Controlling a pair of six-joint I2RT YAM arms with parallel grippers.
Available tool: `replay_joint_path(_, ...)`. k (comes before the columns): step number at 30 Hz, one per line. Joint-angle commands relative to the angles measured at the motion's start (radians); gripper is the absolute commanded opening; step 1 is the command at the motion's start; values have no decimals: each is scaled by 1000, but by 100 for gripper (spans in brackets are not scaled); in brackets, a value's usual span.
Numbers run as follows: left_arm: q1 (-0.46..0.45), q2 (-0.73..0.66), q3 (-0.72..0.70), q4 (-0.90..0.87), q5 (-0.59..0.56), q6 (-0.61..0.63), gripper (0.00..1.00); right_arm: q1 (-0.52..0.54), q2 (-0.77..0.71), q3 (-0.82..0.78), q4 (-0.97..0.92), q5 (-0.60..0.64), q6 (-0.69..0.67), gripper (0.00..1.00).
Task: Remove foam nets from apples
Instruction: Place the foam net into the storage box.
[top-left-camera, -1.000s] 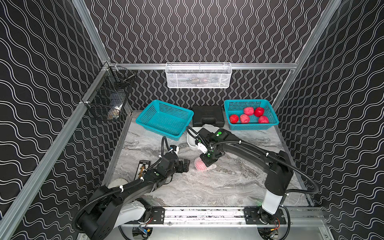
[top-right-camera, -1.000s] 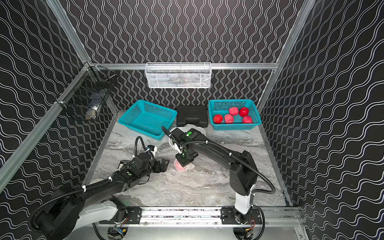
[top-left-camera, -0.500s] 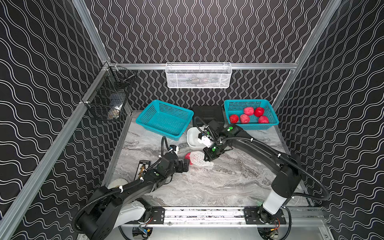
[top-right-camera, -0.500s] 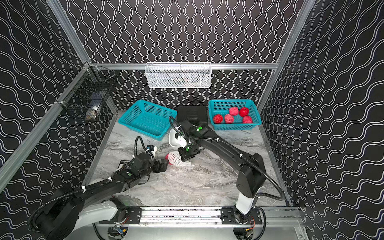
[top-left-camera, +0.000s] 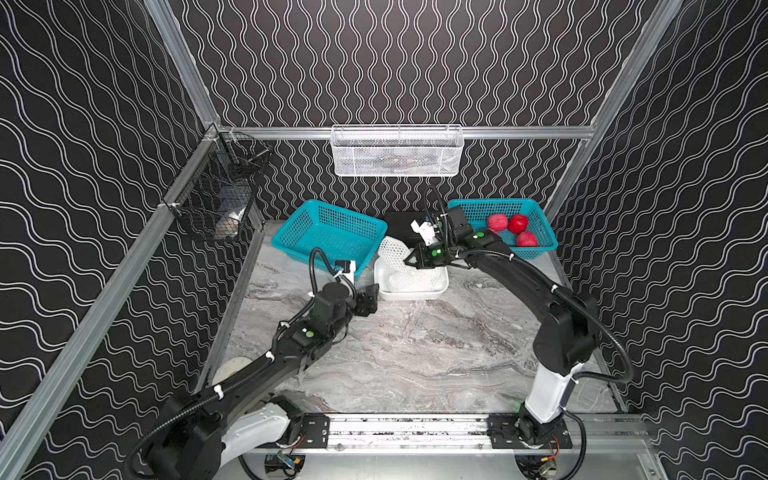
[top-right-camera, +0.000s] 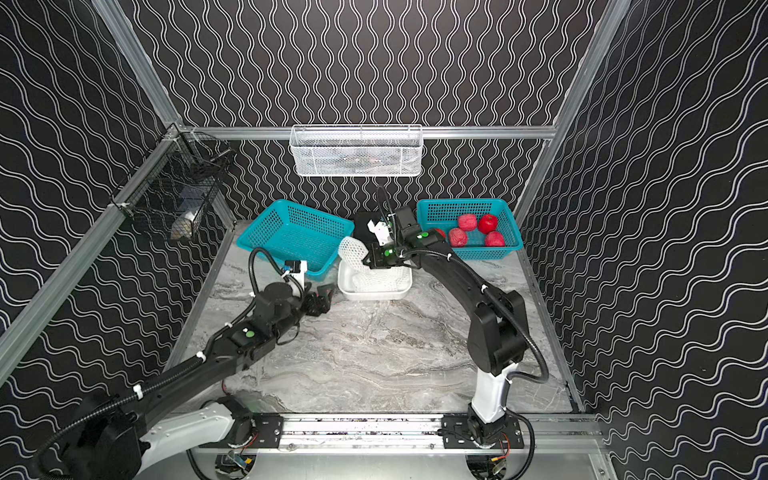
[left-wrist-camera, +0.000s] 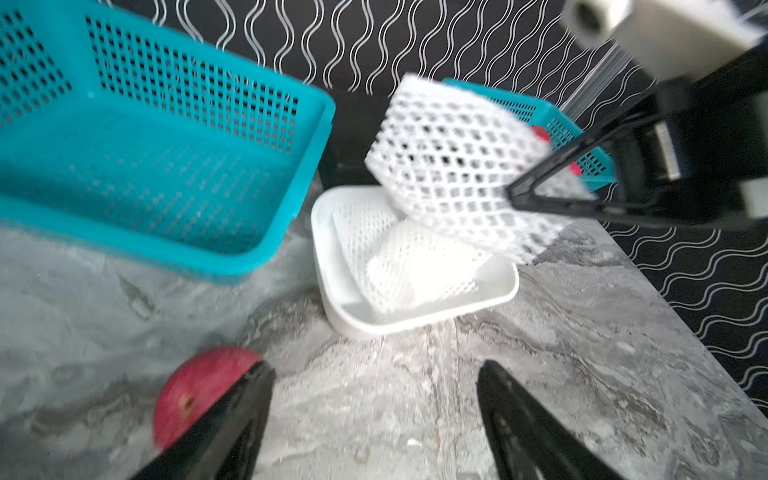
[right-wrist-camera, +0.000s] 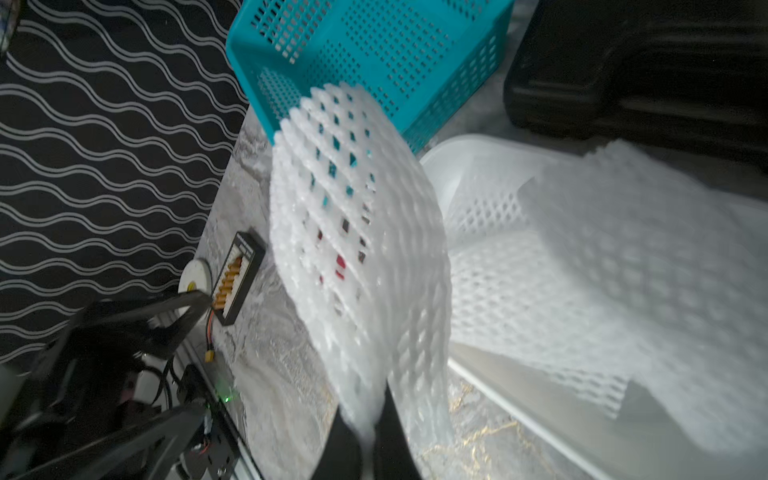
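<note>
Over the white smooth plastic tub (top-left-camera: 409, 295), near the back of the grey marble tabletop (top-left-camera: 415, 353), the right gripper (top-left-camera: 409, 261) is pinched closed on one edge of a white foam mesh net (top-left-camera: 392, 249). The net hangs empty and slack from it, above the tub's side nearest the empty teal plastic basket (top-left-camera: 291, 232). More loose white nets (top-left-camera: 405, 280) lie piled in the tub.

The left gripper (left-wrist-camera: 374, 370) is raised well above the marble just in front of the tub, its jaws standing wide apart with only bare tabletop between them. A bare red apple (left-wrist-camera: 195, 390) lies on the marble below, partly hidden by one of its fingers.

At the back right, a second teal basket (top-right-camera: 461, 203) holds the other apples. Some look pinkish under their foam sleeves (top-right-camera: 467, 222), and others are bright red.
</note>
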Motion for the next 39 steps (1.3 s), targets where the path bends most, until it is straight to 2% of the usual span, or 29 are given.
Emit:
replay_joint_path(1, 3, 100, 106, -6, 2, 73, 76, -25, 65, 17, 74, -56, 39, 0)
replay_joint_path(8, 20, 376, 351, -47, 59, 114, 70, -25, 233, 30, 51, -39, 32, 0)
replay_joint_path(10, 22, 441, 401, -50, 72, 116, 69, -25, 249, 4, 97, -21, 58, 0)
replay_joint_path(13, 24, 530, 464, -57, 73, 129, 67, -26, 263, -11, 117, 32, 68, 1)
replay_joint_path(18, 28, 672, 573, -129, 87, 152, 65, -26, 255, -42, 142, 14, 65, 7)
replay_joint_path(20, 39, 723, 618, -172, 93, 146, 60, -25, 231, -73, 179, 17, 75, 7)
replay_joint_path(24, 68, 763, 622, -125, 99, 132, 54, -24, 224, -83, 179, 11, 65, 10)
replay_joint_path(28, 74, 839, 703, -189, 98, 162, 50, -25, 216, -96, 198, -1, 73, 11)
replay_joint_path(31, 75, 889, 746, -230, 109, 191, 50, -25, 204, -104, 212, -5, 75, 17)
replay_joint_path(37, 75, 959, 799, -287, 121, 199, 51, -25, 124, -132, 238, -22, 54, 37)
replay_joint_path(39, 75, 981, 817, -309, 117, 200, 52, -25, 66, -154, 261, -25, 48, 48)
